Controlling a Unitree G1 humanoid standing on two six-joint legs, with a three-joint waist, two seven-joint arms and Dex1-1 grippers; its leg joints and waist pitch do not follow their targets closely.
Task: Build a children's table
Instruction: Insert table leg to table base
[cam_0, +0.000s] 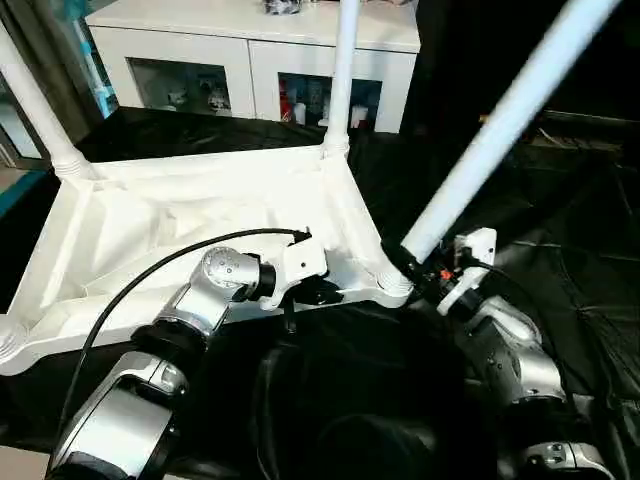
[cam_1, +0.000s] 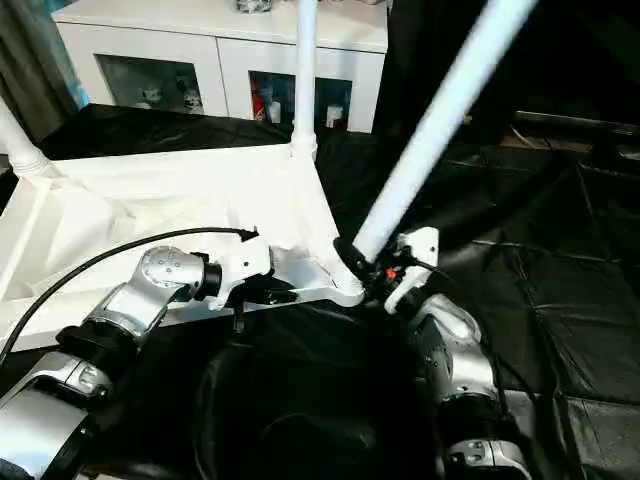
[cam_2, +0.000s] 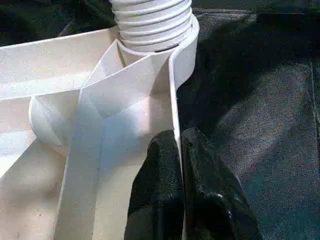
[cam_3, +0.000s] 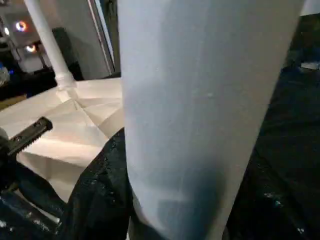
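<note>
The children's table (cam_0: 170, 230) lies upside down on the black-covered work table (cam_1: 560, 300), ribbed underside facing up, with legs rising from its corner sockets. The far leg (cam_0: 343, 70) stands upright in its socket; another leg (cam_0: 35, 105) rises at the far left corner. The near-right leg (cam_0: 500, 125) leans away to the right, not yet in its socket at the near-right corner, tilted rather than upright. The left gripper (cam_2: 180, 165) is pinched on the table's thin near rim, one black finger on the inside face and one on the outside, jaws drawn together on that wall just beside the ribbed socket for the near-right leg. The right gripper (cam_0: 425, 275) is clamped around the lower end of the near-right leg close to the socket; in the right wrist view its black fingers (cam_3: 100, 190) sit against either side of the white tube. A white cabinet (cam_0: 250, 45) with glazed doors stands behind the work table.
</note>
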